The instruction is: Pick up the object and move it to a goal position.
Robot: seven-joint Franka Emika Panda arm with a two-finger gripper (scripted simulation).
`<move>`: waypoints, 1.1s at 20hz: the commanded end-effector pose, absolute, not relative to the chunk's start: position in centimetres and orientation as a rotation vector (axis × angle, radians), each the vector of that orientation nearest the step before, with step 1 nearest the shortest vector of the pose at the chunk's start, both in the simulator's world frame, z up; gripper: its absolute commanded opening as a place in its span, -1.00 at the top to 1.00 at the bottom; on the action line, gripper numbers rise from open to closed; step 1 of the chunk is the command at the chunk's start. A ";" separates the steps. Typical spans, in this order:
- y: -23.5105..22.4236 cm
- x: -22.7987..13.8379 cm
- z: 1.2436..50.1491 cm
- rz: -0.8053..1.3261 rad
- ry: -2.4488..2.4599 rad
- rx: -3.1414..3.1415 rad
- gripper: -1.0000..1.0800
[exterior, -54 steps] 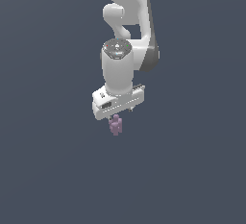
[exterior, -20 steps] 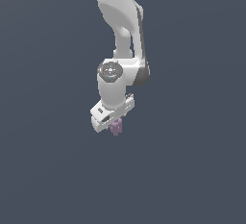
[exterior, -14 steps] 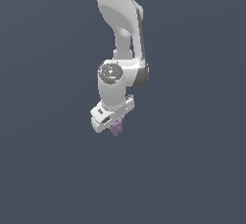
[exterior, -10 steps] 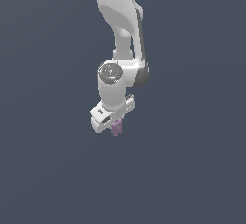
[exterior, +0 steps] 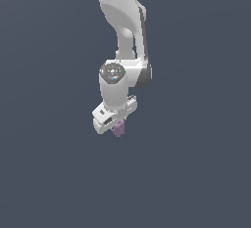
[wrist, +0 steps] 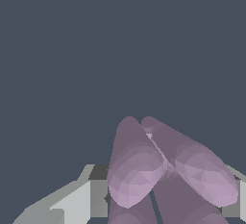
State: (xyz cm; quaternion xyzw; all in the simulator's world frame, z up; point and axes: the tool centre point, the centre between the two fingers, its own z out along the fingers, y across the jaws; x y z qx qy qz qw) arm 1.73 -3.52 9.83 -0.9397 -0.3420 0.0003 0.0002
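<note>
Exterior and wrist views of a single Panda arm carrying its load. The arm (exterior: 125, 31) descends from the 12 o'clock edge of the exterior view, its wrist bent so that the gripper (exterior: 118, 124) points down and tilts toward 7 o'clock. The object (exterior: 118, 129) — a small mauve lump with rounded knobs — protrudes just below the white gripper body, at about 6 o'clock from the wrist joint. No support is visible beneath it against the uniform grey background; it appears to hang from the grip alone. In the wrist view the object (wrist: 163, 168) fills the near field, its two elongated lobes projecting outward between grey finger (wrist: 72, 204) surfaces on either side — the claw is pinching the object, with the fingers pressed against its flanks. Holding the item across its wide knobbed body, judged from this arrangement, keeps the piece from rotating during transport. No goal marker is visible in either view, so remaining travel cannot be judged.
</note>
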 end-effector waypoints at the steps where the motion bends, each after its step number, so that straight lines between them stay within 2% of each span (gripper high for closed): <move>1: -3.6 1.4 10.2 0.000 -1.074 -2.952 1.00; 8: -4.2 -0.9 12.2 0.000 -1.074 -2.953 1.00; 22: -6.1 -8.1 18.8 0.000 -1.074 -2.953 1.00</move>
